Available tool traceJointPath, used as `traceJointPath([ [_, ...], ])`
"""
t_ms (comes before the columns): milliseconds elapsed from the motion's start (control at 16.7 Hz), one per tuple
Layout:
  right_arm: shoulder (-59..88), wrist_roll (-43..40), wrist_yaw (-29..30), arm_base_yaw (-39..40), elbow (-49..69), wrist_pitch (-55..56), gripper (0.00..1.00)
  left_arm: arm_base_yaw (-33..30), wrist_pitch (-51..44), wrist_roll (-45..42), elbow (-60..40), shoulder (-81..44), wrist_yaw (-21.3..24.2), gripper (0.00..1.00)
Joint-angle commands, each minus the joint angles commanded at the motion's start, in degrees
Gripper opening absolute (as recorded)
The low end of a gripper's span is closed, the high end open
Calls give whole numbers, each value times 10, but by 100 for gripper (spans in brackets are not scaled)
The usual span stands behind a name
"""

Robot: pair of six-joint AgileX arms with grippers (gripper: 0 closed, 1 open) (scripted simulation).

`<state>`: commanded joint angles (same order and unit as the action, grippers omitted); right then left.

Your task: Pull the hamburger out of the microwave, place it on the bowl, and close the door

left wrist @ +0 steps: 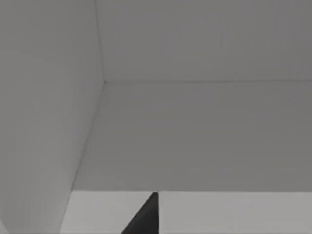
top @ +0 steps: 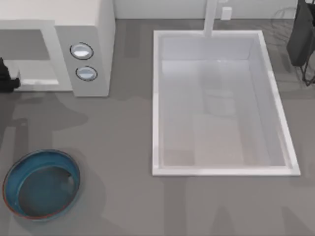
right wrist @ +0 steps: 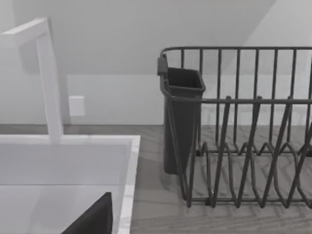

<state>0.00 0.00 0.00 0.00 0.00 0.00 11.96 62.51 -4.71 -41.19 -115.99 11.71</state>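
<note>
Microwave [top: 93,29], a big off-white box with a grey side panel carrying two round silver-blue knobs [top: 81,50], stands at the back left of the grey table [top: 123,137]. From above, its roof hides the inside, so what it holds cannot be made out, and its left part is cut off by the picture's edge. The left gripper [top: 6,76] is a dark shape at the far left edge, inside the microwave's opening and mostly out of frame. Whether it is released or clenched cannot be told. The left wrist view looks at plain pale walls meeting in a corner, with a dark wedge at the lower edge.

Near the front left sits the bowl [top: 42,184], round, shallow, glossy dark blue with a thin reddish-brown rim, well apart from the microwave.

A white rectangular sink [top: 155,98] fills the middle and right of the table, a white faucet [top: 211,17] rising at its back rim.

The right gripper [top: 301,34], out of the top view, faces from further front a dark wire dish rack [right wrist: 243,146] at the far right back with a dark cutlery holder [right wrist: 183,117] on its side. Its state cannot be told either.
</note>
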Motion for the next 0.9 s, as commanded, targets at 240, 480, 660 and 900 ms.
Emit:
traceJointPath([
  [240,0,0,0,0,0,0,100,1,-88,-1,-4,85,-1,0],
  [480,0,0,0,0,0,0,100,1,-98,-1,-4,95,-1,0],
  [660,0,0,0,0,0,0,100,-1,-102,4,-5,93,-1,0],
  [900,0,0,0,0,0,0,100,-12,-180,84,-48,86,-1,0],
])
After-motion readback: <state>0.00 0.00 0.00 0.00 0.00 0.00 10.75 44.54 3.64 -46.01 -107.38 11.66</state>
